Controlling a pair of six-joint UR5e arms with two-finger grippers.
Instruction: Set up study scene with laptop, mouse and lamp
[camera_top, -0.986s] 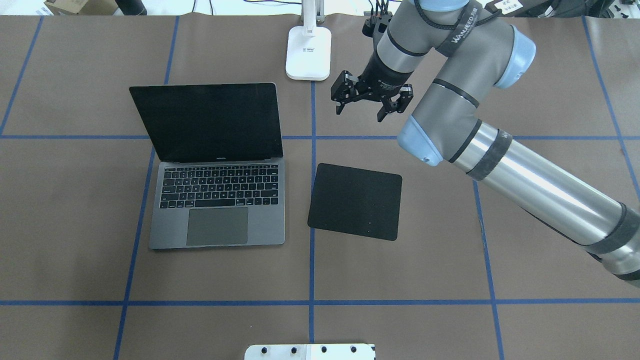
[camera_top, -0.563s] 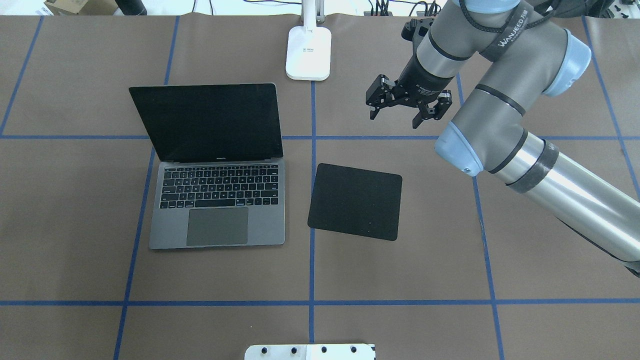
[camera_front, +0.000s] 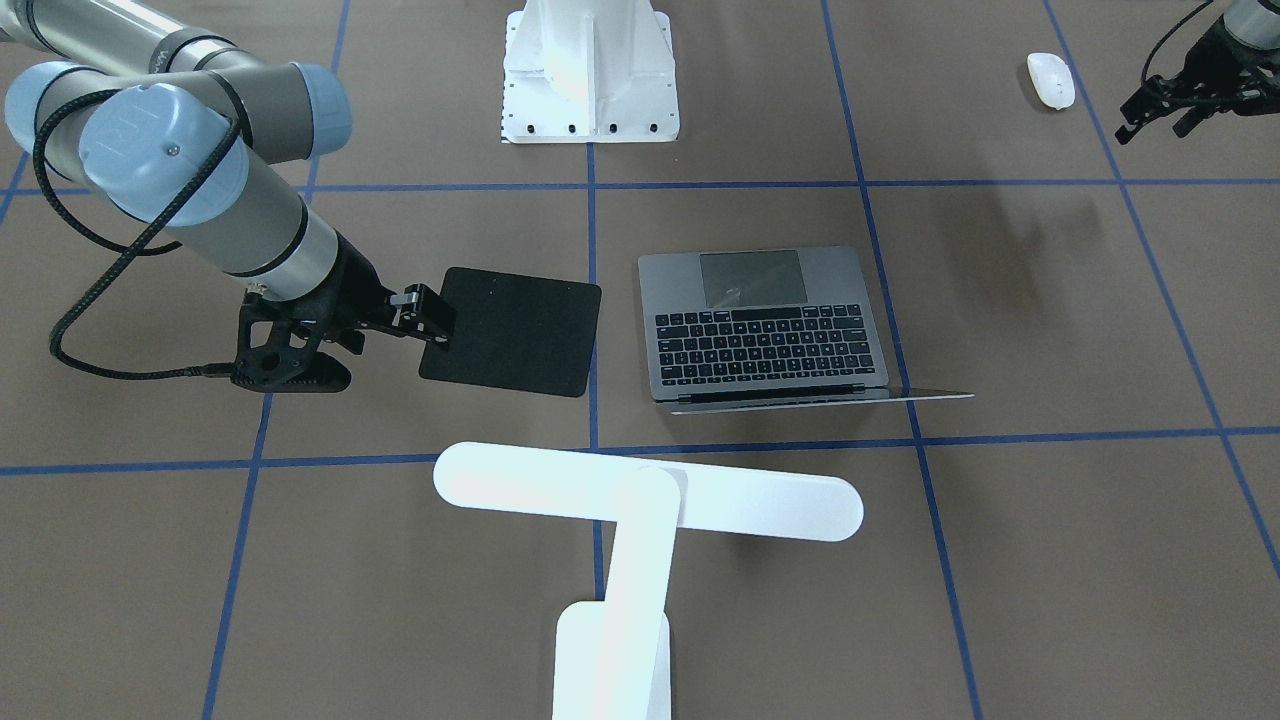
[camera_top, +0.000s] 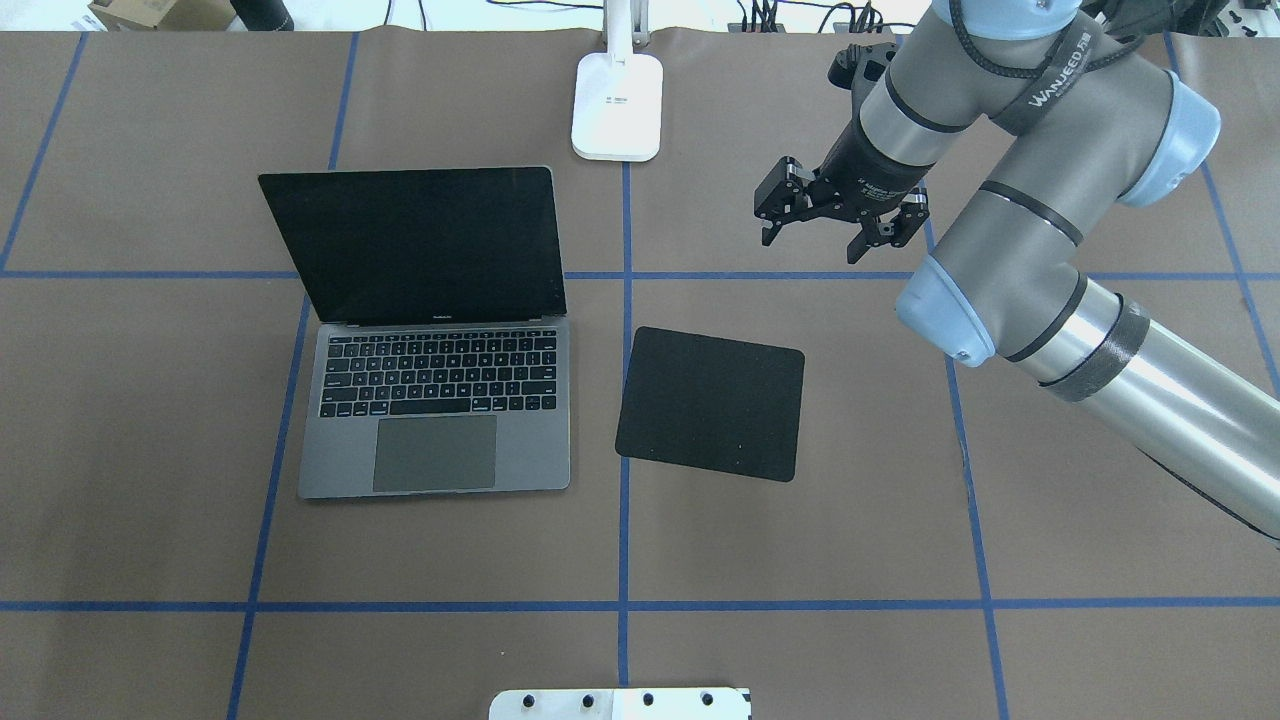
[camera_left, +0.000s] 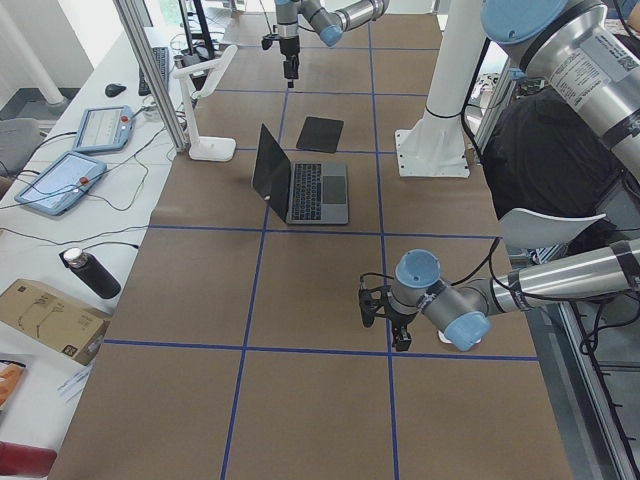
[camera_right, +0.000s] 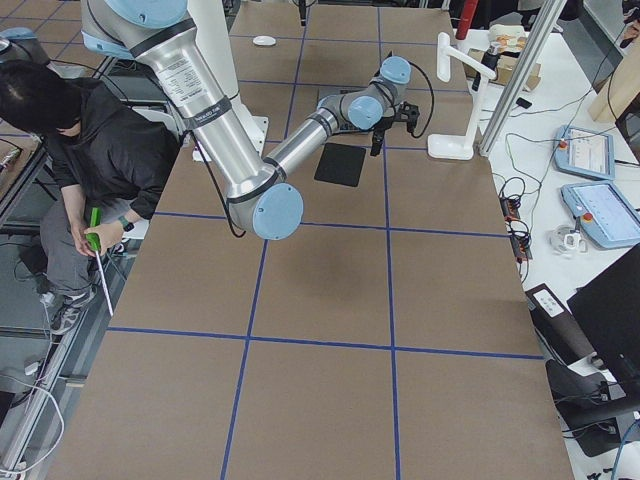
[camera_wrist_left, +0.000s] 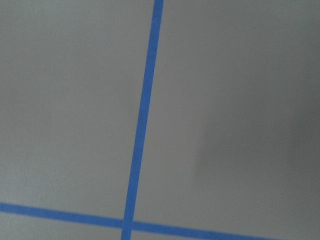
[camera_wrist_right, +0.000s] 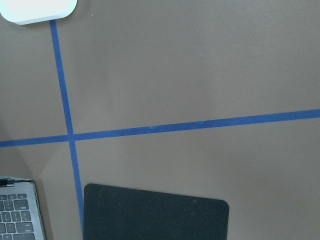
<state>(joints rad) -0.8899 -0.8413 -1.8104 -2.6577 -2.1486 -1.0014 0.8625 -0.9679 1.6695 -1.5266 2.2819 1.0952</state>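
Starting at the far left end, the left gripper (camera_front: 1152, 122) hangs over the surface (camera_top: 150, 450) with its fingers spread and nothing between them. The mouse (camera_front: 1050, 80) lies flat just beside it, on the laptop side and a bit closer to the robot's edge. It isn't touching either finger. That wrist's camera is looking at plain brown surface and a crossing of blue tape (camera_wrist_left: 142, 115).

Next over is the laptop (camera_top: 430, 400), well apart from the mouse. It's open with a dark screen tipped back and the keyboard facing the robot.

The lamp (camera_top: 617, 105) has its base at the far edge, just past the laptop's back right corner and sitting on a tape line. Its long white head is up on the arm, lying crosswise above the surface.

The black pad (camera_top: 712, 403) lies just right of the laptop, a little skewed, with a gap between them.

Furthest right is the right gripper (camera_top: 812, 248), up in the air beyond the pad's far right corner. It's pointing down with its fingers spread wide and empty. The lamp base is off to its left, clearly apart, and the laptop is further left again. Its wrist camera catches a corner of the lamp base, the pad's far edge and a sliver of keyboard.
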